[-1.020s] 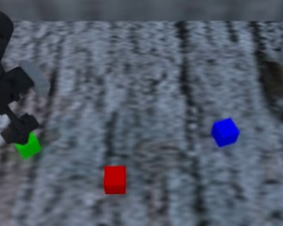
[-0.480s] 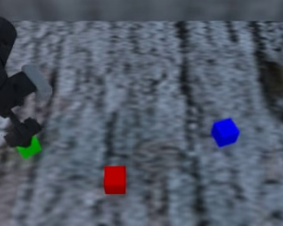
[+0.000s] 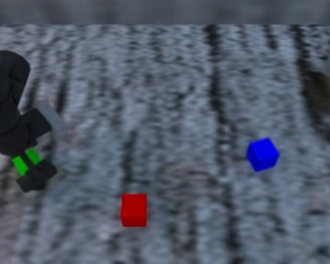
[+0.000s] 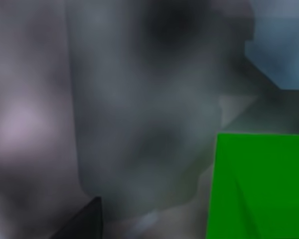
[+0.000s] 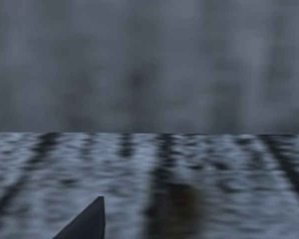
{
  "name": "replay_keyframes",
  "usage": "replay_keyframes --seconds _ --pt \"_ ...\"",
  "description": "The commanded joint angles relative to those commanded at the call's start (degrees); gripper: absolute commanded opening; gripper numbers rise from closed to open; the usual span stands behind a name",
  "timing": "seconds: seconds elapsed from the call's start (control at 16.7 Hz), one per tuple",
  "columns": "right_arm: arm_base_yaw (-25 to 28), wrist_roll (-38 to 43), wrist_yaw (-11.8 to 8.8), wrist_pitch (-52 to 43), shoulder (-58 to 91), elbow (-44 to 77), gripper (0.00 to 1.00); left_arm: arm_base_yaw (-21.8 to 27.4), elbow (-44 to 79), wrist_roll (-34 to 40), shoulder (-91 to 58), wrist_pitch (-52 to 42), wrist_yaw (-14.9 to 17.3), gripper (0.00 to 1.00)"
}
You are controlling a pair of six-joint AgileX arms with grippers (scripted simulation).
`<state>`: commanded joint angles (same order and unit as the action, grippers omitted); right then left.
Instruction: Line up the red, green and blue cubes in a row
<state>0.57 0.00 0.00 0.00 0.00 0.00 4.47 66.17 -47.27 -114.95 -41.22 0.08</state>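
Since a second ago my left gripper (image 3: 28, 168) has come down over the green cube (image 3: 25, 161) and shifted a little toward the table's middle, near the left edge — from above, green shows between my black fingers. The red cube (image 3: 133, 209) sits near the front centre, the blue cube (image 3: 262, 154) well apart to its right. At my left wrist, the green cube (image 4: 259, 186) fills one corner, not yet clenched in my jaws. My right wrist sees only the grey table (image 5: 189, 169) — whether those jaws are closed I cannot tell.

You are looking across a grey streaked counter (image 5: 199, 169) toward a plain grey wall (image 5: 149, 59), one dark fingertip (image 5: 87, 223) poking in.
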Motion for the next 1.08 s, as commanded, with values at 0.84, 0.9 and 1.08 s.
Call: replay_keyframes --seconds 0.84,0.9,1.08 --pt "0.0 0.0 0.0 0.0 0.0 0.0 1.00 0.0 0.0 0.0 0.0 0.0 0.0 0.17" --pt "0.0 0.0 0.0 0.0 0.0 0.0 1.00 0.0 0.0 0.0 0.0 0.0 0.0 0.10" --pt "0.0 0.0 0.0 0.0 0.0 0.0 1.00 0.0 0.0 0.0 0.0 0.0 0.0 0.00"
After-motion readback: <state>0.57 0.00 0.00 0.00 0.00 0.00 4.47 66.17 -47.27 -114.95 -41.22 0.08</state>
